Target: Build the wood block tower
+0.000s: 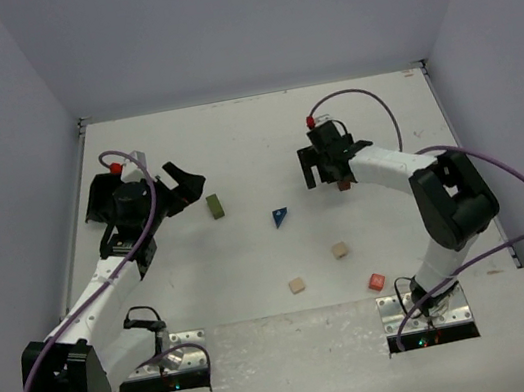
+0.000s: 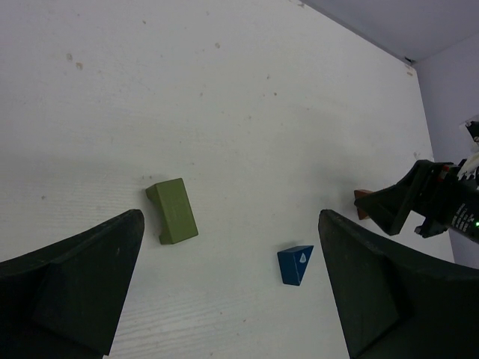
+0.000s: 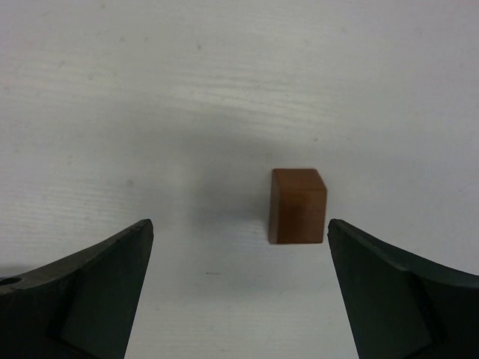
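Item: brown cube (image 3: 298, 206), wood.
Location: on the bench (image 3: 150, 90), between the fingers of the right claw (image 3: 239, 224), nearer one finger, touching neither.
Claw: spread wide, empty.
Handling, judged: light, rigid, smooth; pinch opposite flat faces.
Left claw (image 2: 230, 217): wide, empty; olive-green oblong (image 2: 173, 211) just ahead.

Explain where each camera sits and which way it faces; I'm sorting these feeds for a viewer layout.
Top external: above and behind the arms, looking down on the table; left arm and right arm show whole.
Left wrist: on the left arm, aimed down across the table at the olive-green block and blue wedge; left gripper open.
Right wrist: on the right arm, aimed down at the brown cube; right gripper open.
Shared: all three show the brown cube; top and left wrist share block and wedge.
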### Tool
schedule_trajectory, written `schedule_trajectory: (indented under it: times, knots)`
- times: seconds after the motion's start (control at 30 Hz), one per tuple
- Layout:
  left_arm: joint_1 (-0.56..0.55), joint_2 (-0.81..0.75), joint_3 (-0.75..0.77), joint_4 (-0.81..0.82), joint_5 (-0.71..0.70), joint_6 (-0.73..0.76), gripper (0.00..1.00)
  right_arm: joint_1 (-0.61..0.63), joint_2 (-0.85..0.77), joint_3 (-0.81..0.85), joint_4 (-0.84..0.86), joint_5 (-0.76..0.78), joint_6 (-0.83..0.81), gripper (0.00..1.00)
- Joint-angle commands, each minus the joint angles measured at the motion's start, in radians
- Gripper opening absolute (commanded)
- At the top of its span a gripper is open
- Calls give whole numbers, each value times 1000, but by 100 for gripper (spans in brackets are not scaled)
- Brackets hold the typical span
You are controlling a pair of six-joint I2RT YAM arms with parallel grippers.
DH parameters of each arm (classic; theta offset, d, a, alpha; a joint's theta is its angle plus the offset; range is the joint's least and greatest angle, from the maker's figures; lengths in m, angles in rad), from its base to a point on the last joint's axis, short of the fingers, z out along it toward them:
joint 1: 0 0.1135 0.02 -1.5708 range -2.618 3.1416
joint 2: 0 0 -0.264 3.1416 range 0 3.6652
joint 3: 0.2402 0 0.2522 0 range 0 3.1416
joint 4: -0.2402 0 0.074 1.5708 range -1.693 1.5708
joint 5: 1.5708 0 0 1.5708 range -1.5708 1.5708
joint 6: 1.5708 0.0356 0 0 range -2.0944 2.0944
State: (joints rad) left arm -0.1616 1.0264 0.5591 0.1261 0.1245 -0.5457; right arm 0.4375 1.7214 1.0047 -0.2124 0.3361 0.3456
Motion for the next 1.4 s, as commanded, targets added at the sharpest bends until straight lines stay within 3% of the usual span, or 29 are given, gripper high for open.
schedule_trajectory:
  times: [0.0,0.2,0.37,0.53,0.73,1.0,1.13,1.37]
  knots:
    - [10,-23,24,26,11,17,100,-83,-14,-18,33,-99,38,99]
    - [10,-29,22,21,-5,20,100,-135,12,-20,33,-137,39,97]
    - [10,-28,21,21,-8,20,100,-148,38,-12,33,-125,49,73]
    - [10,-31,20,21,-10,21,100,-162,53,-10,22,-104,58,69]
    - [10,-31,20,20,-16,20,100,-168,71,-2,21,-112,62,50]
    - [10,-34,23,4,-33,16,100,-168,90,13,8,-125,67,36]
    - [10,-32,40,-43,-112,-3,100,-166,58,25,-4,-157,66,23]
    - [10,-70,73,-181,-294,-55,100,-50,-39,72,-32,-180,38,19]
